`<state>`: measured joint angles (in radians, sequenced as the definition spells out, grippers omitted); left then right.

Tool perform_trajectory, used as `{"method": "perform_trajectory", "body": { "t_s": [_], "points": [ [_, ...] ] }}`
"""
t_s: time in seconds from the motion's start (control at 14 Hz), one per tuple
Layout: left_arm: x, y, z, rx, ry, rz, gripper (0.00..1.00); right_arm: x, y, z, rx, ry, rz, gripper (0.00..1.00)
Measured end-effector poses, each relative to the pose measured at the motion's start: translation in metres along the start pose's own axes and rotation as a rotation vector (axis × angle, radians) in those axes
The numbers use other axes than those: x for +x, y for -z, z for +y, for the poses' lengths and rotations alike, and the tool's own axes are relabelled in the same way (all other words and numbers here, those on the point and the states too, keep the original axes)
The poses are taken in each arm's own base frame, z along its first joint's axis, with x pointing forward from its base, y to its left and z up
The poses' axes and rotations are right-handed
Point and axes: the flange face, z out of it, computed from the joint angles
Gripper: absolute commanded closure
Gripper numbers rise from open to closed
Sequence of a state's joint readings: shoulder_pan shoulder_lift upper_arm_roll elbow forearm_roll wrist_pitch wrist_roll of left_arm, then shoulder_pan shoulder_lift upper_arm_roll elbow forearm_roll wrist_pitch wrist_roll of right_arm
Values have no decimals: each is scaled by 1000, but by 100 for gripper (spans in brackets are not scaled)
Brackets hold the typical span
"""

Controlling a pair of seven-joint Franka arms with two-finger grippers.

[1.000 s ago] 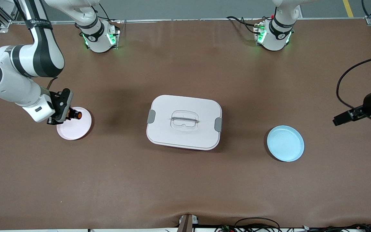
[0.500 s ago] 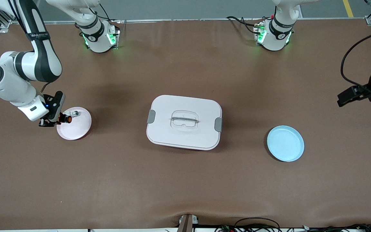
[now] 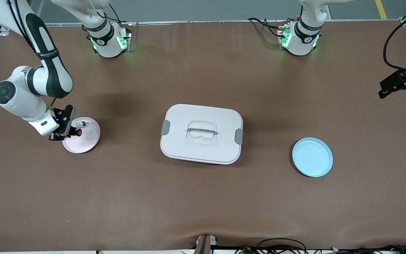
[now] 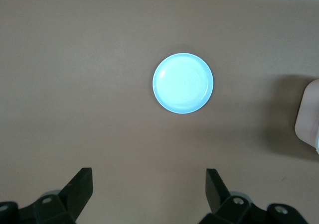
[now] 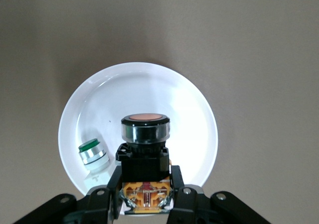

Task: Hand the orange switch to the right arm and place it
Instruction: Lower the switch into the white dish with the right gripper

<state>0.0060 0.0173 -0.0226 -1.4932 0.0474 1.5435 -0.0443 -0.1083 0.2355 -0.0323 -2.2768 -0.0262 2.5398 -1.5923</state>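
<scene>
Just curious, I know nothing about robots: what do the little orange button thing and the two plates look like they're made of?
Orange switch: apparently hard plastic, glossy black collar catching light, matte orange cap. Pale plate under it: shiny, reflective, plastic or glazed ceramic, can't tell. Blue plate: smooth, softly glossy, likely plastic.

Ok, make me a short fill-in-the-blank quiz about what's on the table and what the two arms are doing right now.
1. The right gripper is shut on the small black push-button switch with the ____ cap.
2. That switch hangs over the round ____ plate.
3. The left gripper, up over the left arm's end of the table, has its fingers ____.
4. The white rectangular lidded box sits between the pink plate and the round light ____ plate.

Missing words: orange; pink; open; blue
</scene>
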Motion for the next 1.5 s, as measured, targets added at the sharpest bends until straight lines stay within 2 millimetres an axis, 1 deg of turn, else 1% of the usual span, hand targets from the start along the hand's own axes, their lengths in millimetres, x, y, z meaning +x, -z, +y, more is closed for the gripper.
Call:
{"method": "perform_trajectory", "body": {
  "t_s": [0.14, 0.64, 0.86, 1.07, 1.29, 1.36, 1.43, 1.5],
  "points": [
    [-1, 1, 2, 0, -3, 1, 0, 1, -13, 1, -3, 13, 0, 100],
    [-2, 2, 3, 0, -6, -2, 0, 3, -49, 2, -37, 19, -1, 100],
    [-5, 3, 3, 0, -6, -4, 0, -1, -66, -1, -23, 12, -1, 100],
    [-6, 3, 3, 0, -6, -6, 0, -4, -74, -2, -21, 7, -2, 100],
    [-6, 2, 2, 1, -5, -8, 0, -4, -75, -2, -24, 7, -2, 100],
    [-6, 2, 2, 1, -3, -9, 0, -4, -75, -2, -25, 7, -2, 94],
    [-6, 2, 1, 1, -2, -11, 0, -4, -75, -2, -26, 6, -2, 1],
    [-6, 1, 1, 1, -1, -12, 0, -4, -74, -1, -28, 6, -2, 0]
  ]
}}
